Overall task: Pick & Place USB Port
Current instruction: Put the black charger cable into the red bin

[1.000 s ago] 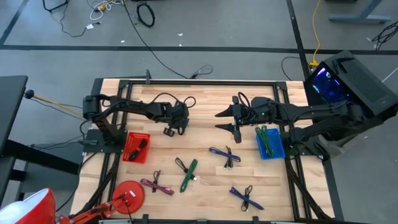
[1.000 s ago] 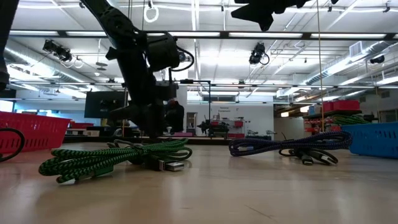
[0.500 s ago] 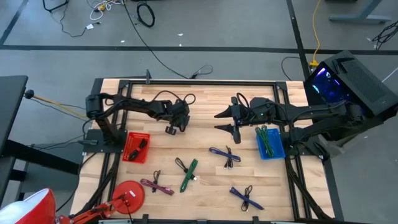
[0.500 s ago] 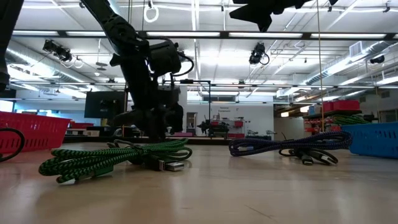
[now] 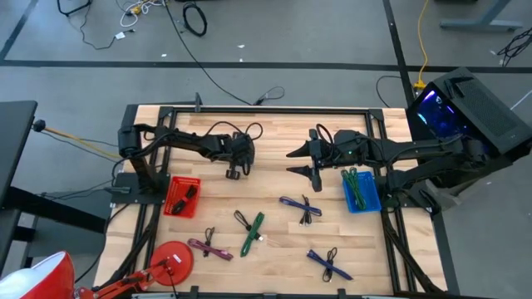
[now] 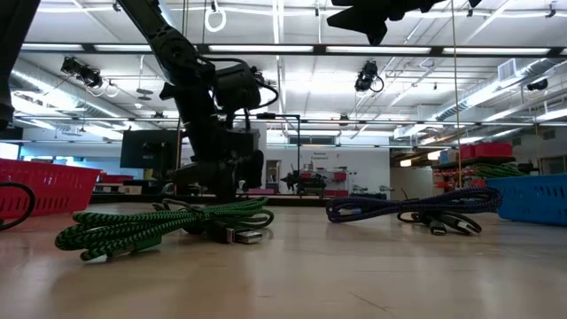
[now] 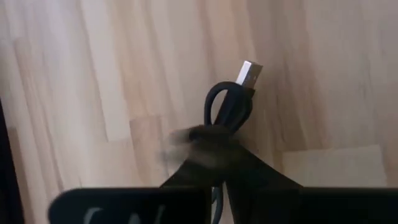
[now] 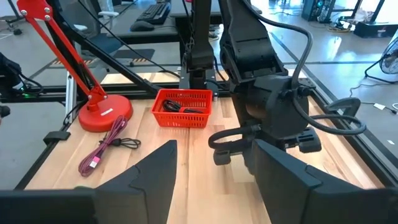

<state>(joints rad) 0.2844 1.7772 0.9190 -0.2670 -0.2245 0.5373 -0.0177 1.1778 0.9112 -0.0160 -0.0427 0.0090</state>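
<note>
Surface: pale wooden table [image 5: 274, 145] in a black frame, grey workshop floor around it; ceiling lights and shelving show behind in the low view.
Left gripper [image 5: 236, 172]: out over the left-centre of the table, fingers pinched together on a black USB cable [image 7: 229, 115]. From its wrist camera the cable is a bundled loop with a silver plug at its end, seen against bare wood.
Right gripper [image 5: 301, 159]: hanging over the table's middle-right, fingers spread wide, nothing between them.
Red basket [image 5: 182, 197]: left side of the table, near the left arm's base, with a dark cable lying in it.
Blue basket [image 5: 361, 191]: right side, holding green cables.
Loose cables: green braided cable [image 5: 252, 233] at centre-front, with a small black cable [image 5: 243, 221] just beside it; a blue-purple cable [image 5: 301, 208] between it and the blue basket; another blue cable [image 5: 330, 264] near the front edge; a pink cable [image 5: 209, 247] front left.
Red lamp base [image 5: 170, 262]: front-left corner, beside the pink cable.
Low view: the green braided cable lies nearest, the blue-purple one to its right, the left arm standing behind them.
</note>
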